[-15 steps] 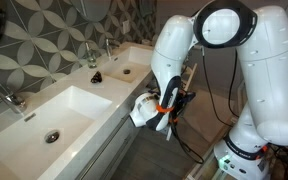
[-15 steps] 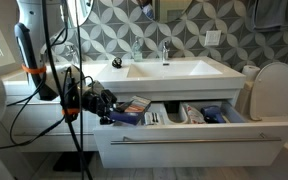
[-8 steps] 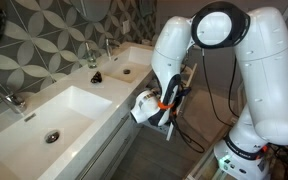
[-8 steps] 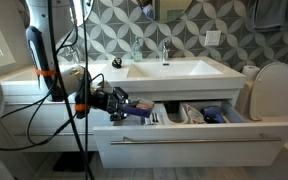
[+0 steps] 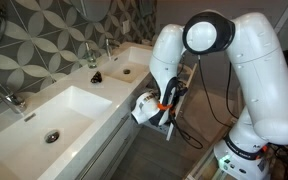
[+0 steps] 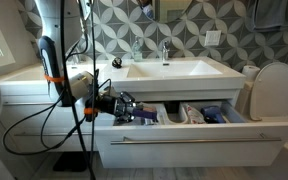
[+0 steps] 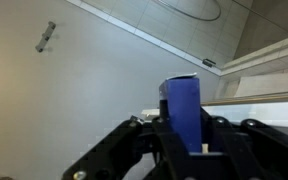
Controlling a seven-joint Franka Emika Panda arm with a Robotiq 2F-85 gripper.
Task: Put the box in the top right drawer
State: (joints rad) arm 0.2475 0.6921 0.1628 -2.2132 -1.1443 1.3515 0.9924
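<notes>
My gripper (image 6: 125,104) is shut on the box (image 6: 138,111) and holds it at the left end of the open top right drawer (image 6: 189,146), just over its pale interior. In the wrist view the box (image 7: 183,108) stands on edge as a blue slab between my two black fingers (image 7: 184,132). In an exterior view the arm's white wrist (image 5: 146,108) hangs in front of the vanity, and the box is hidden behind it.
The drawer holds several small items (image 6: 192,114). Above it is a white sink (image 6: 172,68) with a faucet (image 6: 165,50). A second sink (image 5: 59,112) lies alongside. A toilet (image 6: 276,90) stands beside the vanity. Black cables (image 6: 44,125) hang by the arm.
My gripper has moved with the box further in over the open drawer's left end and a little lower. The arm's upper links shifted with it.
</notes>
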